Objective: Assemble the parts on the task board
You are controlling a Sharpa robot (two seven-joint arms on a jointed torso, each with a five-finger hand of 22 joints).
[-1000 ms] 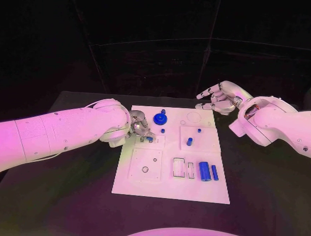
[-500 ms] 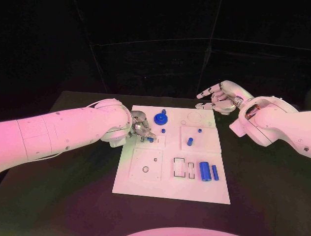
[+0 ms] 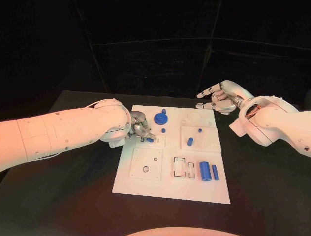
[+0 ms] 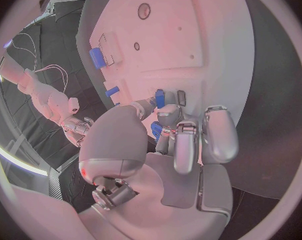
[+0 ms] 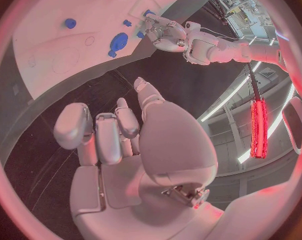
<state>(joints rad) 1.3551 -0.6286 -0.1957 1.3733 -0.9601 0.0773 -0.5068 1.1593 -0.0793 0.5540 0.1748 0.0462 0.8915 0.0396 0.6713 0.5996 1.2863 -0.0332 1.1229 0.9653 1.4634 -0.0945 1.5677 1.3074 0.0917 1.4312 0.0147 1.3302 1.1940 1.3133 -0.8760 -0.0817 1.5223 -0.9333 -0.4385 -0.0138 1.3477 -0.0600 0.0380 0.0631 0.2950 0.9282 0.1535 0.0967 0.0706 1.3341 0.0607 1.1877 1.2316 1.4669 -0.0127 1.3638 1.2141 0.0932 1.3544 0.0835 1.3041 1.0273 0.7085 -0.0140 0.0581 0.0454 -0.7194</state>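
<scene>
The white task board (image 3: 171, 184) lies in the middle of the black table. My left hand (image 3: 140, 129) hovers low over the board's far left part and pinches a small blue part (image 4: 155, 129) between thumb and fingers. This small blue piece (image 4: 160, 98) stands beside a dark slot at the fingertips. My right hand (image 3: 220, 98) is raised off the board's far right corner, fingers apart and holding nothing. On the board sit a round blue gear-like piece (image 3: 160, 118), a blue peg (image 3: 189, 141), a thick blue cylinder (image 3: 204, 171) and a thin blue bar (image 3: 215, 172).
Empty recesses and frames (image 3: 179, 167) mark the board's near half, with a round hole (image 3: 145, 169) in a raised square plate. Black table (image 3: 70, 196) runs on both sides of the board. The right wrist view shows the board (image 5: 51, 58) and my left hand (image 5: 165, 33) beyond it.
</scene>
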